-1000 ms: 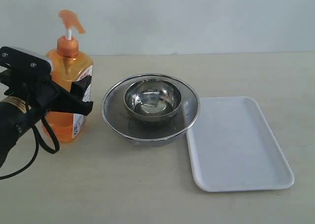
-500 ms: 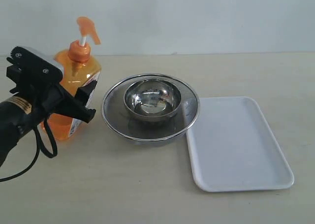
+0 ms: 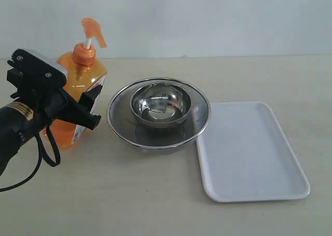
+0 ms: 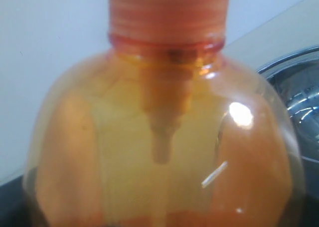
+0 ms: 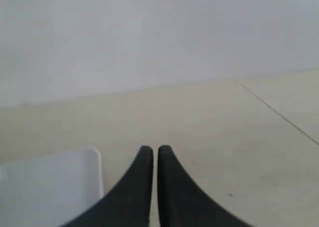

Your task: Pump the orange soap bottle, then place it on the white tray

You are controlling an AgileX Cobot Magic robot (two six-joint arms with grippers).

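The orange soap bottle (image 3: 78, 75) stands at the table's left, leaning toward the bowls, its orange pump head (image 3: 94, 31) raised on a white stem. My left gripper (image 3: 94, 107) is shut on the bottle's body, a black finger on either side of the label. The left wrist view is filled by the bottle's shoulder and neck (image 4: 159, 137). The white tray (image 3: 254, 153) lies flat at the right with nothing on it. My right gripper (image 5: 155, 149) is shut on nothing, above the table beside a corner of the tray (image 5: 50, 182). It is out of the exterior view.
A wide steel mesh bowl (image 3: 120, 128) sits between bottle and tray, with a smaller steel bowl (image 3: 160, 103) inside it. Its rim (image 4: 299, 102) lies close to the bottle. The mesh bowl touches the tray's far-left corner.
A second ago the bottle stood upright; my left gripper then turned and tipped it toward the bowls. Over the last half second only my right gripper has moved.
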